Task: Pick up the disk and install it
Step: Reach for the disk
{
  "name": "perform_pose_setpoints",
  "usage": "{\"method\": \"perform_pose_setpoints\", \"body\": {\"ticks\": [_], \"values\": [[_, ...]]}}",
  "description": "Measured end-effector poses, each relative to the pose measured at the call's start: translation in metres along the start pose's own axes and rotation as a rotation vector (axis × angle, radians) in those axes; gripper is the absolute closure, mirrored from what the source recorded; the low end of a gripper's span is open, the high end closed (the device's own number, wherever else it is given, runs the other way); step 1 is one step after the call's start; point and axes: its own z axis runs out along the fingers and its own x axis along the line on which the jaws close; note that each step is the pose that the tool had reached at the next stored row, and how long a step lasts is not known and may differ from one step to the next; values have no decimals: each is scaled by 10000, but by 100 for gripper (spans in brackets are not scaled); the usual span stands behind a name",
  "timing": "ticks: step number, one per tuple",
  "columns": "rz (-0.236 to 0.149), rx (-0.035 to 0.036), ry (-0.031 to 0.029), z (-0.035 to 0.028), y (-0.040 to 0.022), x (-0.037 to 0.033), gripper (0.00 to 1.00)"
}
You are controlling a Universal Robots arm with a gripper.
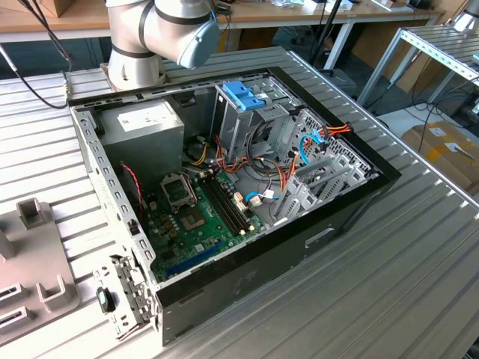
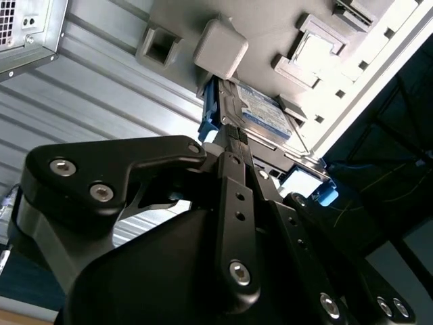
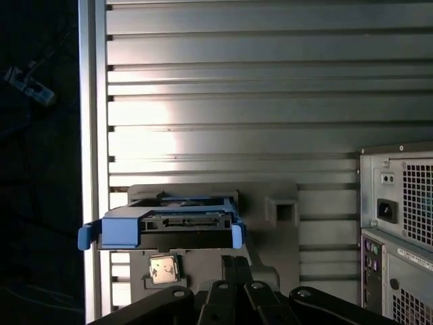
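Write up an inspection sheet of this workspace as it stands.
Surface: ribbed metal table carrying an open computer case and a grey fixture tray.
Job's things: disk lies on the fixture tray, outside the case.
Clutter: small square part by the disk; blue bracket on the drive cage.
Grippers: gripper shut, empty, tips close to the disk.
Cables: orange, red and blue wires inside the case.
Surroundings: wooden benches, metal rack, cardboard box.

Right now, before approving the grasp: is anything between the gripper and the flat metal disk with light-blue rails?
Nothing visible: in both wrist views the gripper sits right at the blue-railed metal disk on its grey holder.
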Motion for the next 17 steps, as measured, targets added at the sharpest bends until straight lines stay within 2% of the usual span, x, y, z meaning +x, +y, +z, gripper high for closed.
{"method": "perform_pose_setpoints", "body": {"ticks": [3, 4, 12, 17], "values": [[1, 19, -2, 29, 53, 24, 89], [1, 31, 2, 42, 69, 56, 89], [1, 39, -1, 81, 72, 302, 89], [1, 40, -2, 97, 70, 426, 89]]}}
